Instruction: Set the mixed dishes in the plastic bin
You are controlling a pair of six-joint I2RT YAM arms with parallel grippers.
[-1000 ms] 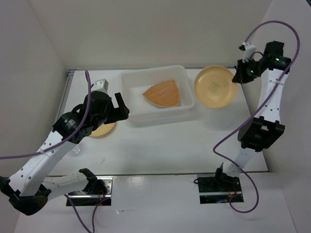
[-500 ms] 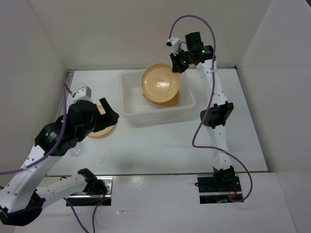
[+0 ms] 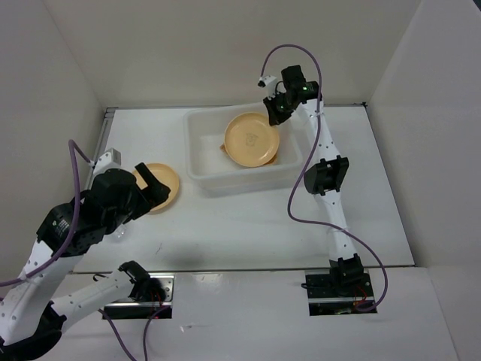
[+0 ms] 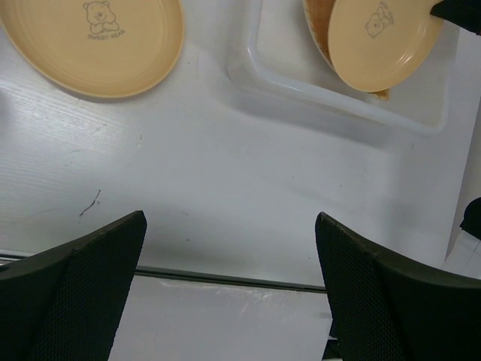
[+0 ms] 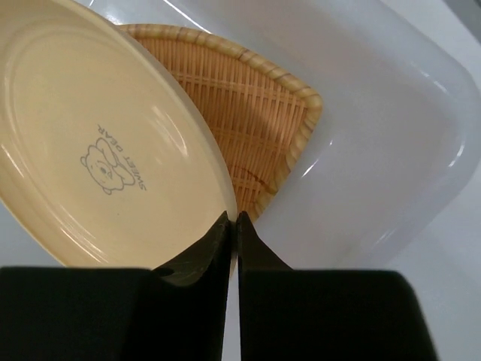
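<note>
The plastic bin point(image 3: 197, 143) stands at the back middle of the table. My right gripper point(image 3: 272, 113) is shut on the rim of a round pale orange plate point(image 3: 251, 139), which it holds tilted inside the bin. In the right wrist view the jaws point(image 5: 233, 218) pinch that plate's point(image 5: 98, 150) edge, and the woven orange plate point(image 5: 255, 113) lies under it on the bin floor. A second round plate point(image 3: 167, 180) rests on the table left of the bin. My left gripper point(image 3: 152, 183) hovers open above its near edge, holding nothing. The left wrist view shows this plate point(image 4: 94, 41) far ahead of the wide jaws point(image 4: 229, 218).
White walls close in the table on the left, back and right. A small clear cup point(image 3: 118, 235) sits by the left arm near the table's left side. The table's front edge point(image 4: 225, 277) runs below the left gripper.
My right arm swung the round plate from right of the bin to over it and lowered it onto the woven plate. My left arm drew back toward the near left, uncovering the table plate.
</note>
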